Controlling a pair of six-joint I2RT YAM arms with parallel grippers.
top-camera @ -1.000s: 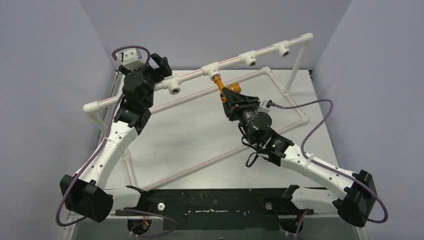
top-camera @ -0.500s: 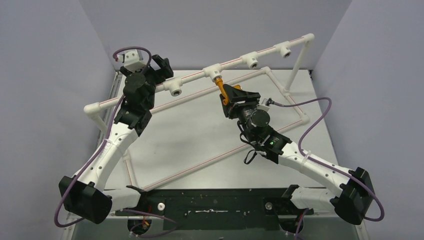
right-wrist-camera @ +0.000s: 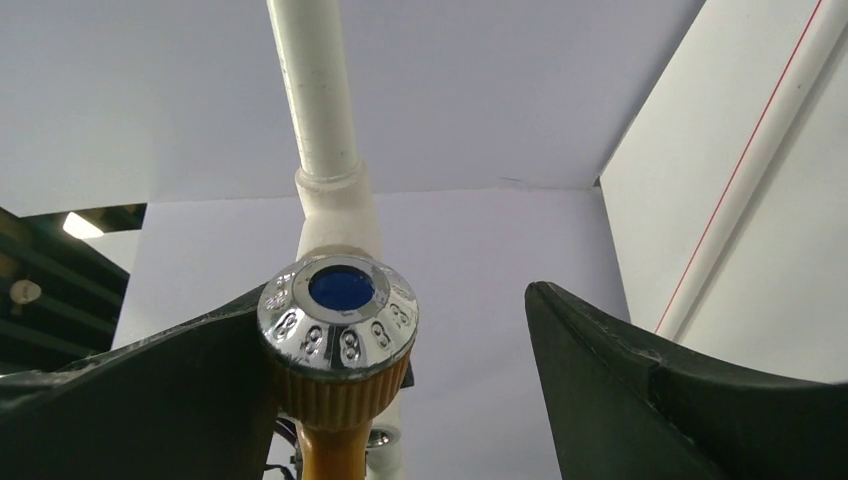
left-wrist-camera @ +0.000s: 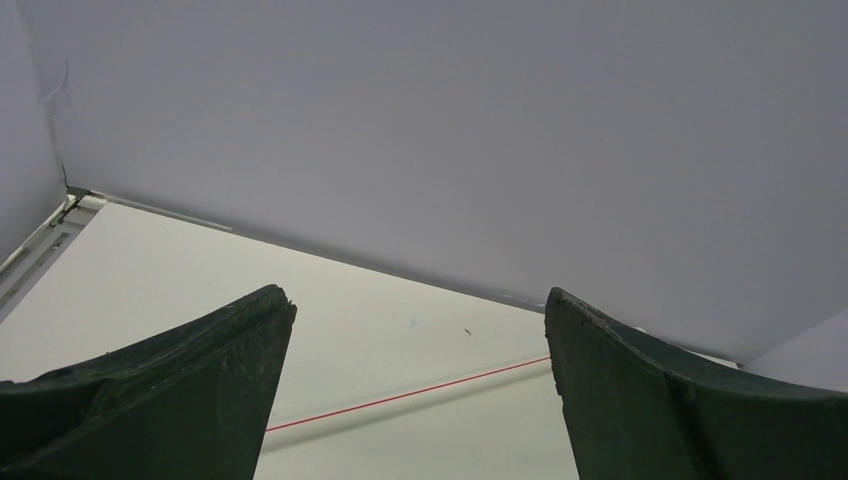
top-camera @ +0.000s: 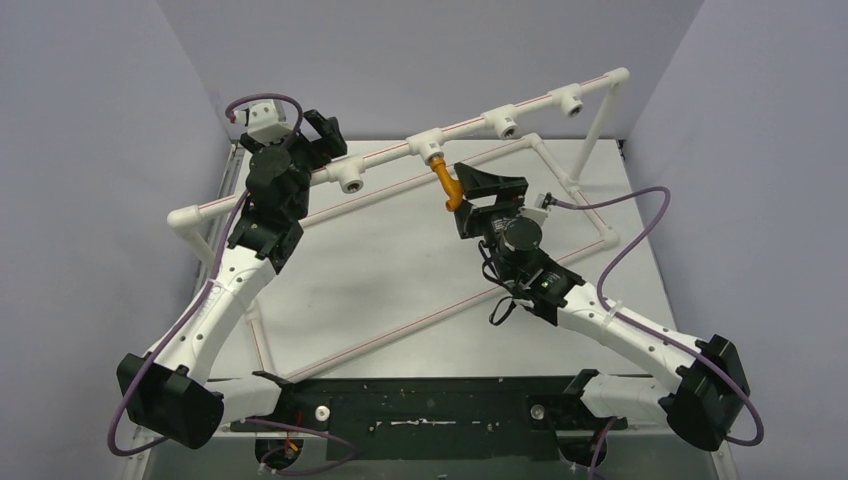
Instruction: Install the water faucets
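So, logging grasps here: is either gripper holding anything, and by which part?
Nothing is held. The right gripper is open; the faucet sits in the pipe tee, its silvery end beside one finger. The left gripper is open and empty.

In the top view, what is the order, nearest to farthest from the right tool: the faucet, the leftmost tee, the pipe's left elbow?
1. faucet, just left of the right tool.
2. leftmost tee, farther left along the pipe.
3. elbow, at the pipe's left end.
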